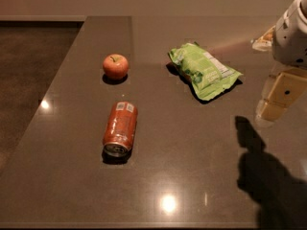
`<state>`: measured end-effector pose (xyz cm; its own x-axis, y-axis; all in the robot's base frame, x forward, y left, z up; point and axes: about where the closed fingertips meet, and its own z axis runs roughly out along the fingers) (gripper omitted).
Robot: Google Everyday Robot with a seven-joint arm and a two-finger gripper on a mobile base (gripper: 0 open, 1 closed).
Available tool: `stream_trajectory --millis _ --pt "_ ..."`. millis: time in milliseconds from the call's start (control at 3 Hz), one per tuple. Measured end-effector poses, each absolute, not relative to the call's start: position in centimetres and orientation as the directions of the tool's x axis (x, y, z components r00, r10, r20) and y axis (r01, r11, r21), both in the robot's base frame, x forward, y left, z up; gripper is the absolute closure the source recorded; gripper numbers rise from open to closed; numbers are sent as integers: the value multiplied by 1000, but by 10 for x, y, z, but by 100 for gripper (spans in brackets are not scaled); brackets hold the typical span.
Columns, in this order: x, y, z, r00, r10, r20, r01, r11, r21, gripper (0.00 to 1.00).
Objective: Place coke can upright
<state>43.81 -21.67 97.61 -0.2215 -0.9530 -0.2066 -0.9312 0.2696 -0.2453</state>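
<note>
the arm is showing at the upper right corner, its white housing hanging over the far right part of the table. the tan gripper is hovering below it near the right edge, above the surface. it is throwing a dark shadow on the table toward the near right corner

the can is lying on its side on the left half of the table, well apart from the gripper. its silver end is facing the near edge and its white patch is sitting at the far end. an apple is standing just beyond the can, stem up, with a gap between the two. a green bag is lying flat to the right of the apple; its near corner is sitting close to the line from gripper to can, just on the far side. a small pale thing is peeking out behind the arm, too hidden to name

whether the gripper is apart or together i cannot tell; it is touching neither can, apple nor bag
</note>
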Motion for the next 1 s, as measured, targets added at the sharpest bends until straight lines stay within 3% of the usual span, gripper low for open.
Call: stream_trajectory --millis 667,1000 --pt "439 -207 976 -165 -963 -214 -949 214 -232 0" --pt "446 -173 975 -10 -971 -240 -972 66 -227 0"
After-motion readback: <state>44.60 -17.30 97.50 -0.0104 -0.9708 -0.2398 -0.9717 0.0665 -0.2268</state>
